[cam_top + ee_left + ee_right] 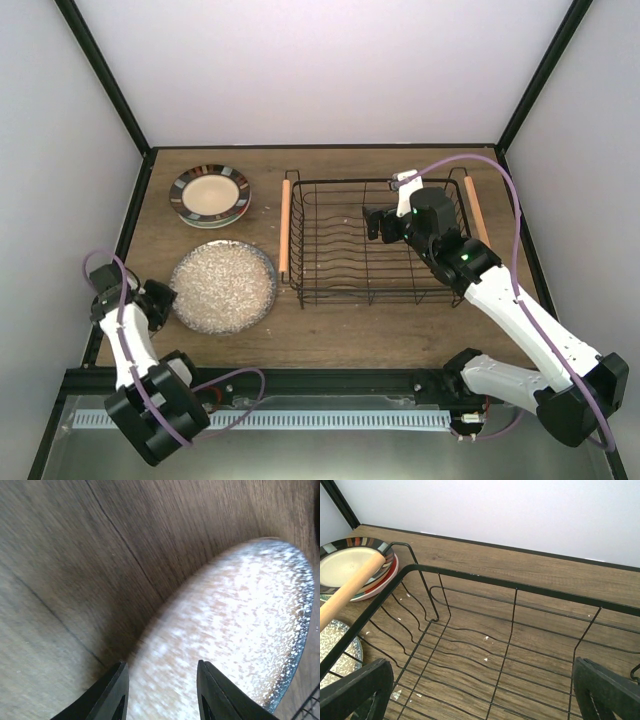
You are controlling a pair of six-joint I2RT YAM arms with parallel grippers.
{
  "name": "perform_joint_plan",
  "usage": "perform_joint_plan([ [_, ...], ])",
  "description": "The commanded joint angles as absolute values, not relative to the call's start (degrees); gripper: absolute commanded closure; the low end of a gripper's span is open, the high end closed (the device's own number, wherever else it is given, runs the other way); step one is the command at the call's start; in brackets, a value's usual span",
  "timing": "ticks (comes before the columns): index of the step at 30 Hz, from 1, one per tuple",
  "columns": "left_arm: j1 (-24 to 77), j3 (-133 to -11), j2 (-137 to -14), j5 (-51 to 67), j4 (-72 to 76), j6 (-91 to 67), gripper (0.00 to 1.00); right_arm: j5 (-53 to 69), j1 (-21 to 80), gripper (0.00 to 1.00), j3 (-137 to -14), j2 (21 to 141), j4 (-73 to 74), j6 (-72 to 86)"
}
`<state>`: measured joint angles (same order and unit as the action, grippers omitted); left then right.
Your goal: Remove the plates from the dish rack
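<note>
The black wire dish rack [375, 240] stands mid-table with no plates in it; its wires fill the right wrist view [510, 645]. A stack of plates topped by the cream one with a dark striped rim [210, 194] sits at the back left, also in the right wrist view [345, 565]. The large speckled plate [223, 286] lies flat in front of it and shows in the left wrist view [240, 630]. My left gripper [165, 300] is open and empty at that plate's left edge. My right gripper [375, 225] is open and empty over the rack.
The rack's wooden rod handles [285, 238] run along its left and right sides. White walls and a black frame enclose the table. Bare wood lies in front of the rack and plates.
</note>
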<state>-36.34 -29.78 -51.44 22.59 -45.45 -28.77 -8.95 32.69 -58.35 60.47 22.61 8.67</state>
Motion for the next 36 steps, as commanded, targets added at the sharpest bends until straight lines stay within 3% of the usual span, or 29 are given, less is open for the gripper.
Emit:
perform_joint_plan([
  [1,-36.4,-29.8,-54.7,26.1,-42.2,-30.4,0.61,-8.4,32.1,0.00,-60.4,59.6,21.9,9.0],
  [10,-36.4,-30.2,-56.4,26.1,-40.0,-30.1,0.59,-8.1,32.0,0.00,-60.9,60.1,21.9,8.3],
  [15,-35.8,-36.5,-52.3,28.9,-36.4,-27.0,0.51,-8.0,32.1,0.00,-60.8,60.5,21.5,8.3],
  [26,-28.7,-53.0,-49.0,31.4,-33.1,-15.5,0.00,-1.9,32.0,0.00,-67.0,68.5,23.9,9.8],
  [32,-19.2,-59.6,-52.5,22.4,-35.9,-8.9,0.00,4.3,31.9,0.00,-73.8,75.3,26.8,10.9],
  [36,-18.1,-61.6,-54.1,23.2,-35.5,-8.4,0.00,6.4,31.8,0.00,-75.7,77.5,26.7,10.9],
])
